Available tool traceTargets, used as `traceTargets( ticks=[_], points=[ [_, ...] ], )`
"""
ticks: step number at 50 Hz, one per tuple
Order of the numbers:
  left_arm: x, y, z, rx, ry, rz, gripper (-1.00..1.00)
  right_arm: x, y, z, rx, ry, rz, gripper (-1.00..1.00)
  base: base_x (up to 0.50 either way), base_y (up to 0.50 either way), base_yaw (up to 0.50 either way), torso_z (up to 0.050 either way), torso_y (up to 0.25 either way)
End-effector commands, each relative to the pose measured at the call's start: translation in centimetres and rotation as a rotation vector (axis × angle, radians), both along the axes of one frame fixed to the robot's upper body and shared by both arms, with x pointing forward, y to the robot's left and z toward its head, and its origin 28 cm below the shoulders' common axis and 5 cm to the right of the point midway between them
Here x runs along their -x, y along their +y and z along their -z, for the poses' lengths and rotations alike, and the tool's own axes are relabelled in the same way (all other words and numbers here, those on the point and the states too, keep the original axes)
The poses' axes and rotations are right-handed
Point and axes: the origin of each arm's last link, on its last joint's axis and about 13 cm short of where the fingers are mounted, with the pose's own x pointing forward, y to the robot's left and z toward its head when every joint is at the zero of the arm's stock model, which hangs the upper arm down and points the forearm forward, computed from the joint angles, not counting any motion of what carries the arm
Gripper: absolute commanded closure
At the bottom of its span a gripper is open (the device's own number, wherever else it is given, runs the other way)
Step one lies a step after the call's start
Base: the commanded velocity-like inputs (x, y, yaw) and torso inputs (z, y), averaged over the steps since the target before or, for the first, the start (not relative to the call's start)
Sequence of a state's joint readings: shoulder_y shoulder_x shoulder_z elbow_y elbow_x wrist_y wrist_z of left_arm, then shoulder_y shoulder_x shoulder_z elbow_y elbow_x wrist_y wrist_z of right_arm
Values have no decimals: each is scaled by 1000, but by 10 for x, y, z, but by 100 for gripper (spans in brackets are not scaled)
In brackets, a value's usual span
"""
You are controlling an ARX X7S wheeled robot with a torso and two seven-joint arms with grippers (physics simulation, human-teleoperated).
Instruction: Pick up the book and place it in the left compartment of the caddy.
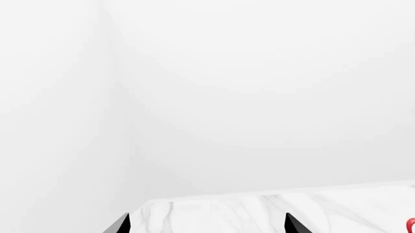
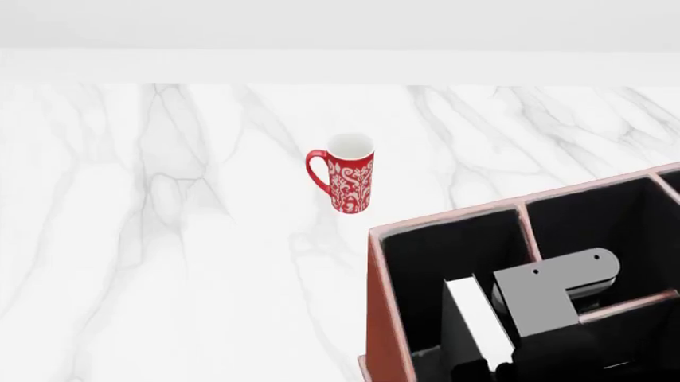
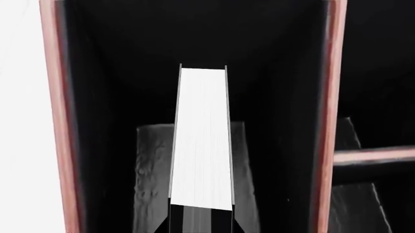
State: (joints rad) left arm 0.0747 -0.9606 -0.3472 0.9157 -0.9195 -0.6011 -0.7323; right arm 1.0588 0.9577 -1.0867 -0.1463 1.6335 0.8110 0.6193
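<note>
The black book (image 3: pixel 201 136) stands on edge with its white page edges showing, down inside the caddy's left compartment (image 3: pixel 110 73), between that compartment's black walls. My right gripper (image 3: pixel 201 228) is shut on the book, one grey finger (image 3: pixel 152 184) pressed against each cover. In the head view the reddish-brown caddy (image 2: pixel 381 302) sits at the lower right. The book's (image 2: pixel 475 314) white edge shows in the left compartment (image 2: pixel 435 255), beside my right arm's grey wrist (image 2: pixel 547 294). My left gripper (image 1: pixel 207 225) is open and holds nothing, out of the head view, facing the far wall.
A red patterned mug (image 2: pixel 349 181) stands upright on the white marble table (image 2: pixel 159 239), behind and left of the caddy; its red edge (image 1: pixel 410 225) shows in the left wrist view. Two smaller caddy sections (image 2: pixel 606 223) lie right of the divider. A white wall backs the table.
</note>
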Motion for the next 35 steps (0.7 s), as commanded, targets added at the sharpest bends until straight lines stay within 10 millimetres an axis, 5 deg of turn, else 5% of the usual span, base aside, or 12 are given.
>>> traceTargets(
  ticks=[1, 35],
  points=[
    [0, 0, 0, -1, 1, 1, -100, -5, -4, -6, 24, -57, 4, 100, 0, 0, 0, 0, 0],
    [-1, 0, 0, 2, -1, -1, -100, -7, -2, -1, 19, -46, 3, 100, 0, 0, 0, 0, 1]
  ],
)
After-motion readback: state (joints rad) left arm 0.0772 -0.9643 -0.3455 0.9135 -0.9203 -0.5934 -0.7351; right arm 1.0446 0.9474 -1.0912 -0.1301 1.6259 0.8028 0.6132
